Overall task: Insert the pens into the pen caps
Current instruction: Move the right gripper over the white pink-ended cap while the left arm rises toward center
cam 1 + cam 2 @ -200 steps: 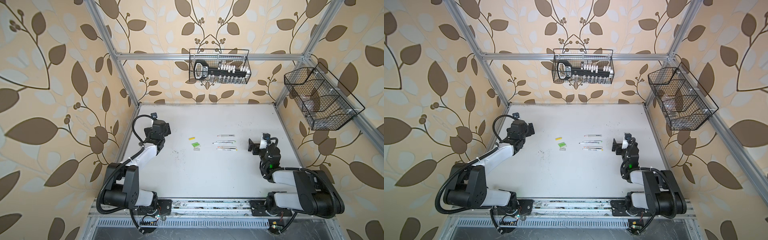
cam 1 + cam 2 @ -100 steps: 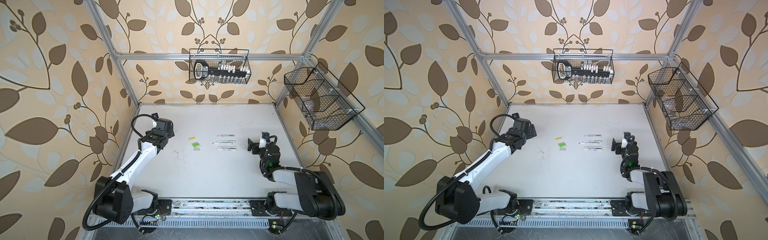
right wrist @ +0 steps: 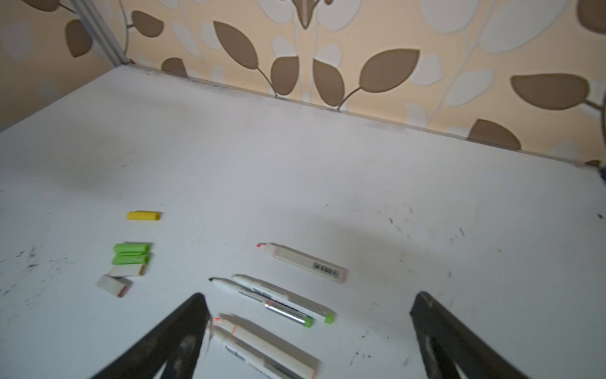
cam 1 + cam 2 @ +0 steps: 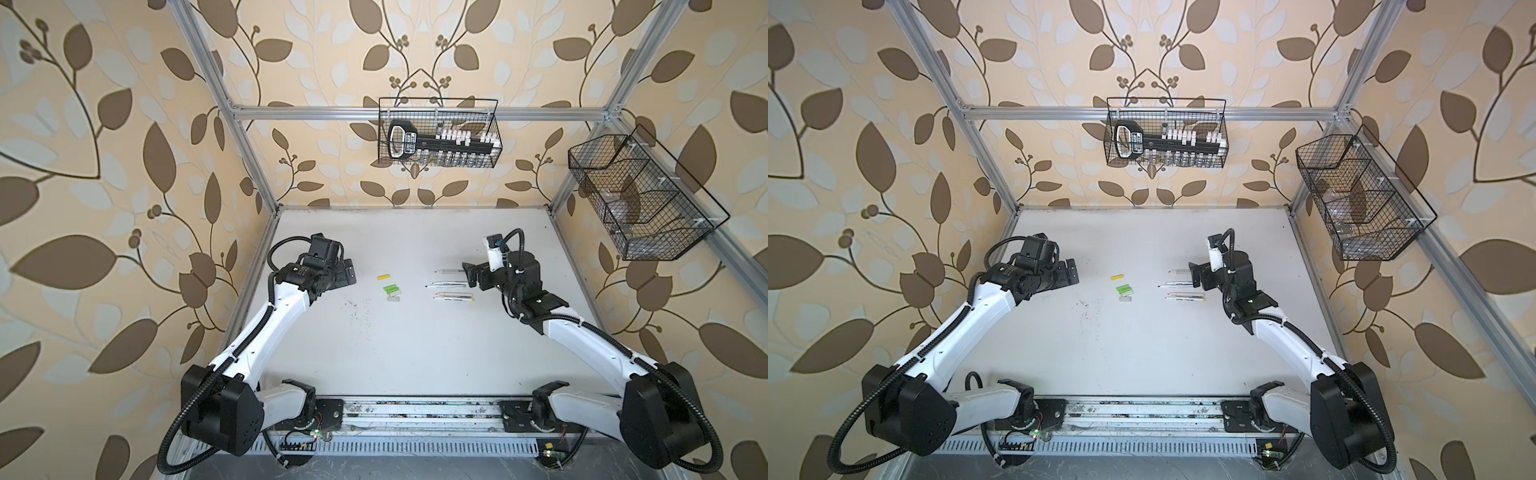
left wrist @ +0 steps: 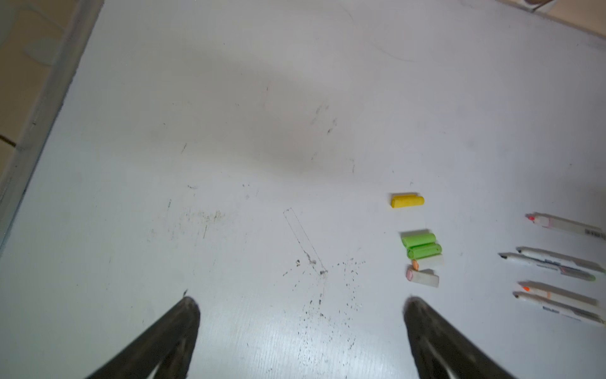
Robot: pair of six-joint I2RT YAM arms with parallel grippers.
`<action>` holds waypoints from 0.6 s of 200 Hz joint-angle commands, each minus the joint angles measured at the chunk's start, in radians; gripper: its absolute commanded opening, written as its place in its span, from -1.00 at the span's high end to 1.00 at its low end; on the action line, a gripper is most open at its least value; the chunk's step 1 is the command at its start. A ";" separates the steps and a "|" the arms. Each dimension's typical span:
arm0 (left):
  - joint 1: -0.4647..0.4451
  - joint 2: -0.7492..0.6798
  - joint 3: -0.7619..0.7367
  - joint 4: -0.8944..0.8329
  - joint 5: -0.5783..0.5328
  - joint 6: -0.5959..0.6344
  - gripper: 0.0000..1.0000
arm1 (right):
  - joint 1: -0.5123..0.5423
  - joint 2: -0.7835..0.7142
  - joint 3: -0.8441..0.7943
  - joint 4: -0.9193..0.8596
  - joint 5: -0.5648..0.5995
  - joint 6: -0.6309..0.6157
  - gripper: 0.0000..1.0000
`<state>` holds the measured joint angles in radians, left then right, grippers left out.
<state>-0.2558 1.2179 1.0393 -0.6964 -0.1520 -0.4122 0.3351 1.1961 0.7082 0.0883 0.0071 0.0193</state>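
So, left gripper (image 5: 301, 305) and right gripper (image 3: 311, 297) both gape wide, empty. The pen caps (image 5: 419, 241) lie on the table (image 5: 229, 131), pens (image 3: 305, 261) near them. Pens look light, stiff, roll-prone; I'd pinch one mid-barrel

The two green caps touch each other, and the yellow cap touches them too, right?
No. The two green caps do touch each other, but the yellow cap lies apart from them, with a clear gap, as the left wrist view shows.
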 commanded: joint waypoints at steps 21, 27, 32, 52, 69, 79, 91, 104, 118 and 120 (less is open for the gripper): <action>-0.001 -0.099 -0.010 -0.075 0.204 0.053 -0.98 | 0.140 0.113 0.138 -0.310 -0.201 0.005 -0.92; 0.000 -0.109 -0.013 -0.076 0.228 0.054 -0.98 | 0.164 0.143 0.158 -0.329 -0.228 0.002 -0.89; -0.001 -0.116 -0.015 -0.078 0.245 0.054 -0.98 | 0.182 0.168 0.177 -0.347 -0.242 0.002 -0.88; 0.000 -0.153 -0.033 -0.077 0.286 0.057 -0.98 | 0.248 0.268 0.238 -0.383 -0.278 0.015 -0.82; 0.000 -0.185 -0.056 -0.064 0.284 0.059 -0.98 | 0.292 0.343 0.273 -0.363 -0.311 0.044 -0.80; 0.000 -0.199 -0.061 -0.062 0.268 0.059 -0.98 | 0.317 0.385 0.298 -0.352 -0.326 0.057 -0.79; 0.001 -0.209 -0.059 -0.072 0.240 0.050 -0.98 | 0.341 0.438 0.329 -0.335 -0.338 0.081 -0.78; 0.006 -0.223 -0.063 -0.074 0.221 0.043 -0.98 | 0.362 0.491 0.357 -0.303 -0.350 0.112 -0.77; 0.016 -0.234 -0.069 -0.078 0.213 0.036 -0.98 | 0.376 0.548 0.392 -0.281 -0.362 0.138 -0.77; 0.017 -0.235 -0.069 -0.077 0.213 0.035 -0.98 | 0.378 0.557 0.396 -0.277 -0.361 0.142 -0.77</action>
<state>-0.2539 1.0161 0.9806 -0.7567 0.0788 -0.3714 0.6895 1.6794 1.0378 -0.2241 -0.3019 0.1055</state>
